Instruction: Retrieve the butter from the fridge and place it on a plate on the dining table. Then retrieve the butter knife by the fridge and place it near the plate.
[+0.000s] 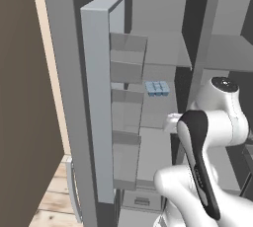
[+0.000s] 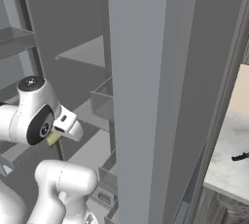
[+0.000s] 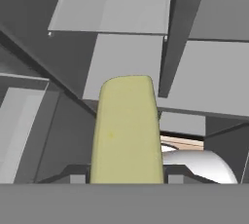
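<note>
Now your gripper (image 3: 127,181) pinches the butter (image 3: 127,130) between its fingers, lengthwise, so the stick juts ahead over the fridge (image 1: 99,122) shelves. You hold it this way to carry it out. The knife (image 2: 240,157) waits on the counter (image 2: 228,164).

Pale olive-yellow butter (image 3: 126,130), grey fridge (image 1: 99,97) w/ blue tray (image 1: 157,88).
</note>
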